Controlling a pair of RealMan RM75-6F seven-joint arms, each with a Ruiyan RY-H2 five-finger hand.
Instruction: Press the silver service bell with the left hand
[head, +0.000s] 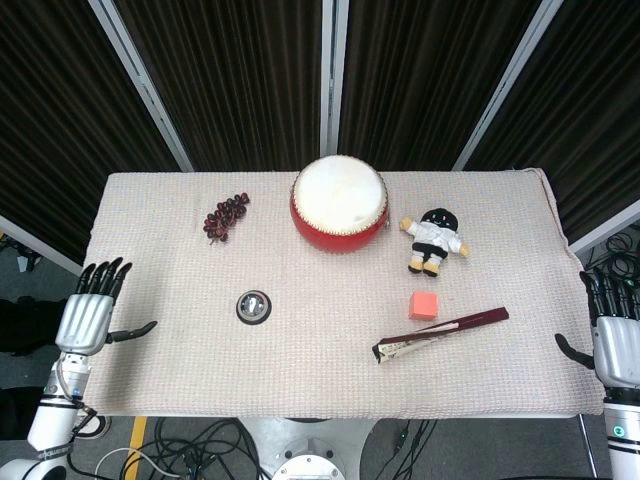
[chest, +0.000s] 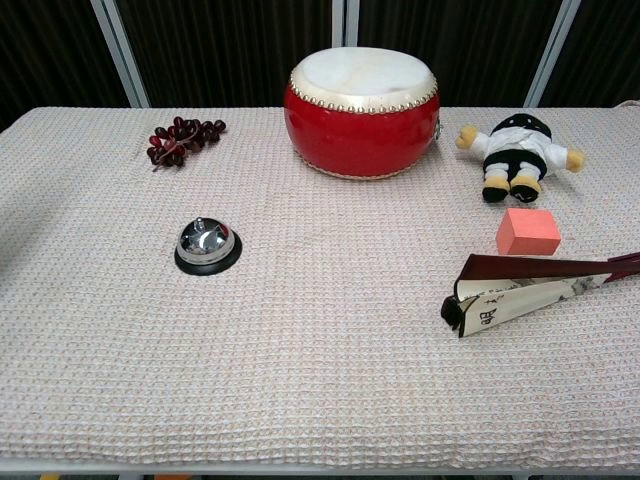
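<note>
The silver service bell (head: 253, 306) on its black base stands on the table's left half; the chest view shows the bell (chest: 207, 245) too. My left hand (head: 92, 316) hangs open at the table's left edge, fingers spread and pointing away, well left of the bell and holding nothing. My right hand (head: 614, 340) is open at the right edge, partly cut off by the frame. Neither hand appears in the chest view.
A red drum (head: 339, 204) stands at the back centre. Dark grapes (head: 226, 215) lie back left of the bell. A plush doll (head: 432, 239), a pink block (head: 424, 305) and a folded fan (head: 440, 334) occupy the right half. A woven cloth (head: 180, 360) covers the table.
</note>
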